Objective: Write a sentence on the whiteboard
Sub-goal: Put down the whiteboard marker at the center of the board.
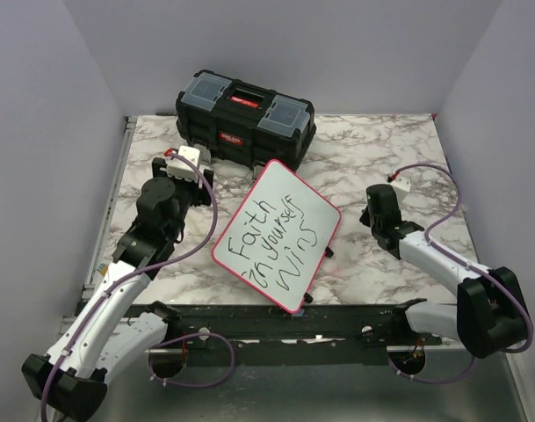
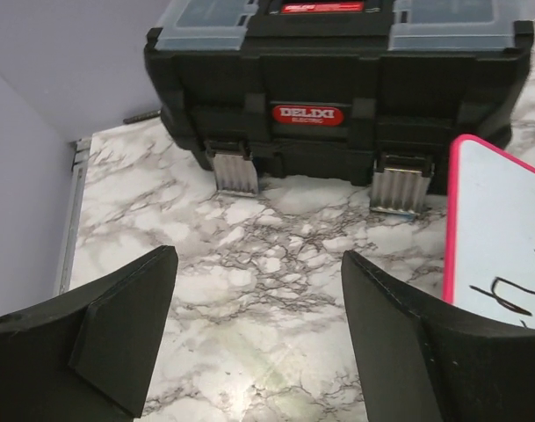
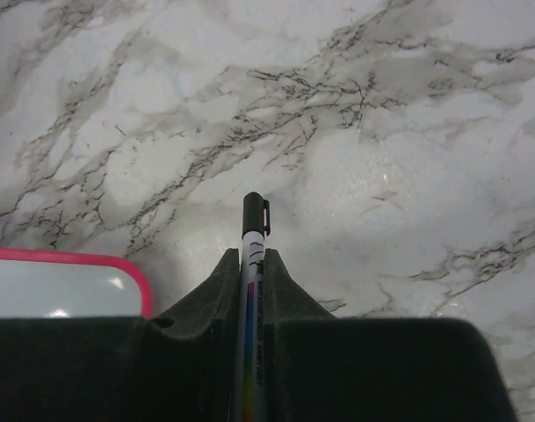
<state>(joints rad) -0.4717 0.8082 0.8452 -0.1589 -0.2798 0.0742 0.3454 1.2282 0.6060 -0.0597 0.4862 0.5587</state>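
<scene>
Item: writing station, lettering appears complete

- White marble-patterned table top [image 1: 381, 149]: carries everything below.
- Black plastic toolbox with silver-grey latches and clear lid compartments [image 1: 245, 114]: at the far edge, closed.
- Glossy white rectangular whiteboard with thin red rim [image 1: 276, 182]: mid-table, turned cornerwise, its top corner near the toolbox.
- Black handwritten sentence [image 1: 274, 242]: three slanted lines, "Faith in yourself wins", filling the board.
- Left gripper [image 2: 258, 264]: jaws wide apart, nothing between them, over bare table just left of the board, facing the toolbox.
- Right gripper [image 3: 249, 259]: clamped on the pen, off the board's right side.
- Slim white marker pen with black clipped end [image 3: 255, 215]: points out over bare table, touching nothing.

Step, by judgement: writing finished, tidy-up phase. Next move likely calls for setting the marker pen down clear of the board, without smearing the ink
</scene>
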